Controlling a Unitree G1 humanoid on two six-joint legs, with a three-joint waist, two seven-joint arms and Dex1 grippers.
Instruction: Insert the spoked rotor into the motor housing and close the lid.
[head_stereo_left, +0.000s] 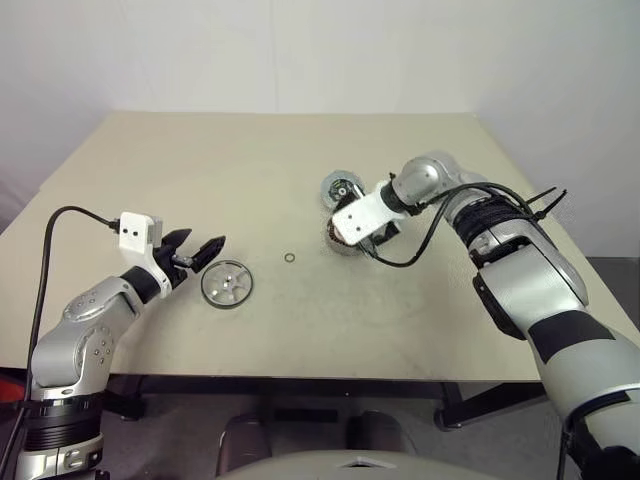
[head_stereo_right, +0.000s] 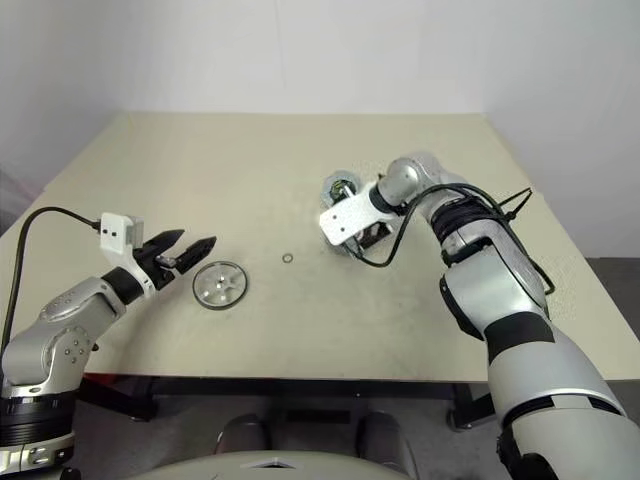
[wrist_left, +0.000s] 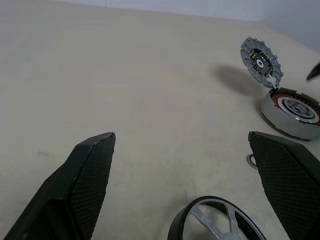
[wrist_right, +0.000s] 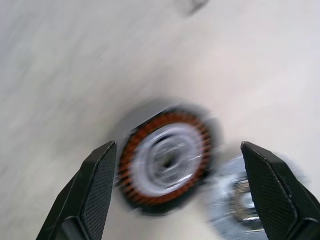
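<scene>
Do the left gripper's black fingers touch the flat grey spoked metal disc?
Apart. In the left eye view, the left gripper hangs open beside the disc.

Table (head_stereo_left: 250, 180) is seen plain beige. Spoked rotor (head_stereo_left: 227, 284): light grey metal w/ dark rim, spoke pattern w/ openings. Motor housing (wrist_left: 290, 112): silver outside, orange-copper windings ringed inside, pale centre. Lid (wrist_left: 260, 61): grey, toothed edge, dark face w/ pale spots. Tool fingers (wrist_left: 82, 187): black, fine diamond-textured pads.
</scene>
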